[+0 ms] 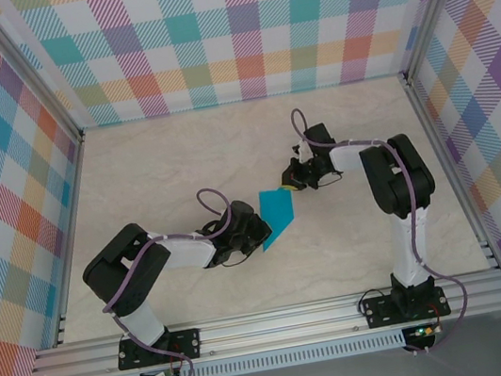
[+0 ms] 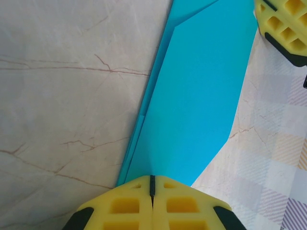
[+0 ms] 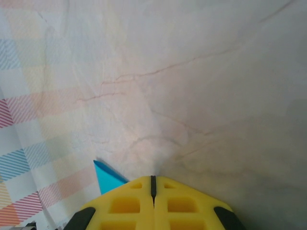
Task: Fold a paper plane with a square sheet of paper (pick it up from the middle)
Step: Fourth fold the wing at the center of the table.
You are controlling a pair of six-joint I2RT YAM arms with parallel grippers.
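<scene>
Marble tabletop (image 1: pixel 161 164) below, we're steadying the square sheet of paper (image 2: pixel 201 96) with left gripper (image 2: pixel 152 179) and sliding the shut right gripper (image 3: pixel 153 179) over it, we reckon

1 folded sheet of paper (image 1: pixel 277 214), 2 arms (image 1: pixel 138 263) (image 1: pixel 398 184) and 1 table (image 1: pixel 180 161).

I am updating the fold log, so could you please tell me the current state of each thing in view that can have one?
sheet of paper: partly folded, layers overlapping, steadied at one end by the left claw.
left claw: shut on one end of the sheet of paper.
right claw: shut with no paper gripped, sliding over the other end, a blue corner poking out beside its fingers.
</scene>
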